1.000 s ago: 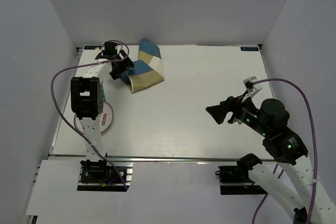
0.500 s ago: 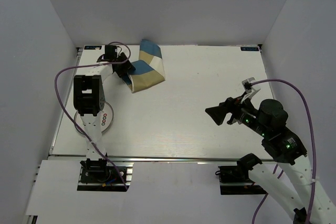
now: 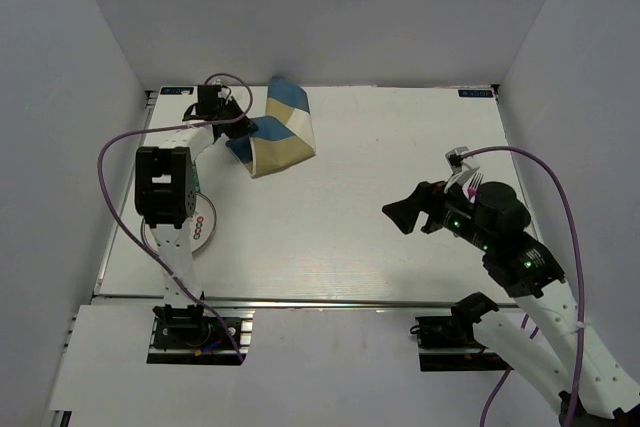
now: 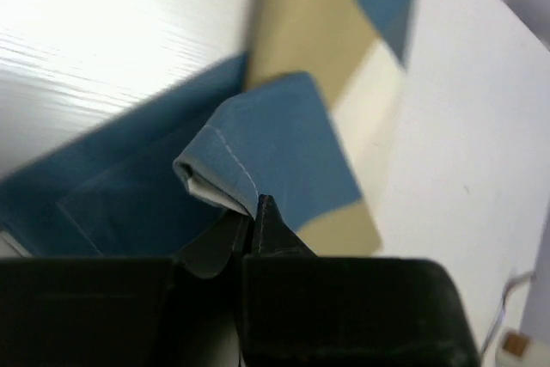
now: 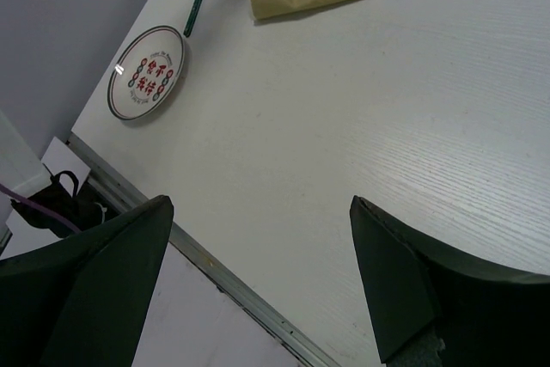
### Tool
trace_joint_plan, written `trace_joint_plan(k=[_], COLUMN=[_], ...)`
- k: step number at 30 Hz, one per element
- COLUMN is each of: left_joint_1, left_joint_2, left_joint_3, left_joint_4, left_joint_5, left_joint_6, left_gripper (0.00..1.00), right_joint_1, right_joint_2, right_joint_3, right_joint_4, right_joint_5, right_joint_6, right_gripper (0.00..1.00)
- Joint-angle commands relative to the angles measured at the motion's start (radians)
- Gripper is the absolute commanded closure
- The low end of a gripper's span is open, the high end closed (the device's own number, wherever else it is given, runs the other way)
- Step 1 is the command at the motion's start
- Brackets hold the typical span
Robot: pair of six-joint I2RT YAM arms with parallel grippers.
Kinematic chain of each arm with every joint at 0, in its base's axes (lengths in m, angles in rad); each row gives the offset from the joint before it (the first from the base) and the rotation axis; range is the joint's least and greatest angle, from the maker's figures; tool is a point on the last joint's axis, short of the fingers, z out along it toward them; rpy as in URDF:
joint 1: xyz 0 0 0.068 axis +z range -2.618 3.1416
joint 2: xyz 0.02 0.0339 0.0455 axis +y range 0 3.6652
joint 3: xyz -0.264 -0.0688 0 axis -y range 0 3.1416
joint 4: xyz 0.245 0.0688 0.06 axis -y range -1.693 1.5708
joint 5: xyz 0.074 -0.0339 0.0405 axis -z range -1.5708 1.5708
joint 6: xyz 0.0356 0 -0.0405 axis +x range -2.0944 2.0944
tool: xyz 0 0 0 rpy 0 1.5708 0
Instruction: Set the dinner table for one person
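Top external: table long axis runs left to right, silver rail on its near edge. The surface is white wood-grain, with grey walls on three sides. Left hand is clenched on the left corner of the rumpled placemat. Right hand is well right of the placemat. A plate nearer than the placemat is half hidden by the arm.

Left wrist: blurred; fingers pinch a folded blue placemat corner.

Right wrist: hand released, nothing between the fingers. The placemat is cut off at the top; a green-handled utensil lies left of it, kind unclear.
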Motion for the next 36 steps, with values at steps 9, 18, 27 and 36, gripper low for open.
trace_joint_plan(k=[9,18,27,36], left_joint_1=[-0.160,-0.326,-0.471,-0.463], left_joint_2=[-0.359,-0.708,-0.839,-0.969], left_joint_3=[-0.210,-0.771,-1.022,-0.844], left_joint_4=[0.169,0.453,0.522,-0.299], left_joint_5=[0.184,0.175,0.310,-0.559], left_joint_6=[0.180,0.214,0.198,-0.271], left_gripper=[0.84,0.60,0.32,0.14], right_joint_1=[-0.002,0.000,-0.002,0.031], right_joint_2=[0.098,0.086,0.125,0.536], right_joint_3=[-0.102,-0.169,-0.208,0.071], right_joint_4=[0.198,0.225,0.282,0.196], right_joint_5=[-0.018,0.063,0.153,0.163], right_joint_6=[0.039,0.062,0.091,-0.091], right_gripper=[0.11,0.11,0.11,0.11])
